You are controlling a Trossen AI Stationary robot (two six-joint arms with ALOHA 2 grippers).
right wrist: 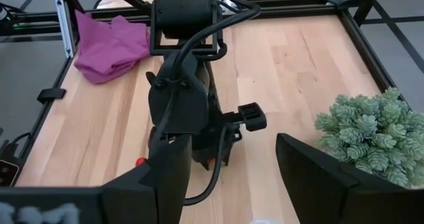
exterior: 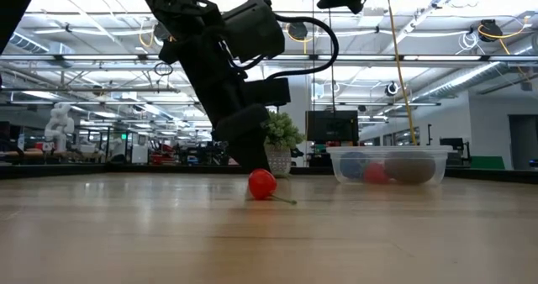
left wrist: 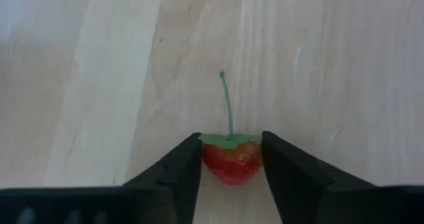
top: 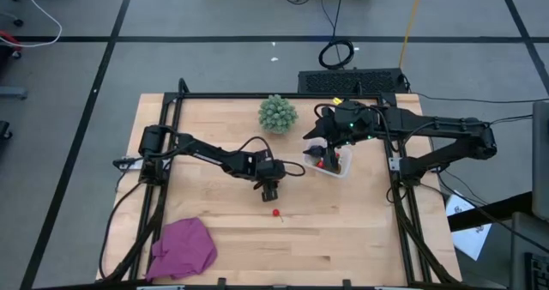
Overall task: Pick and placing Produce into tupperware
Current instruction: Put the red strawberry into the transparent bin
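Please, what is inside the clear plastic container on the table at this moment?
The small clear plastic container holds a red piece and a brown oval piece; something bluish shows beside them, unclear through the wall. From above, the right gripper covers part of it.

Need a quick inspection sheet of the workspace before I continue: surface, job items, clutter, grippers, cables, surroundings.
Surface: light wooden table inside a black frame.
Job's things: one red berry with green stem and one red cherry on the wood; clear tupperware already holds several pieces.
Clutter: green spiky ball near the far edge; magenta cloth at the near left corner.
Grippers: left gripper low at the table, fingers closed against the berry's sides; right gripper over the tupperware, fingers parted, empty.
Cables: black coil on the floor beyond the table.
Surroundings: open lab hall; nobody seen.
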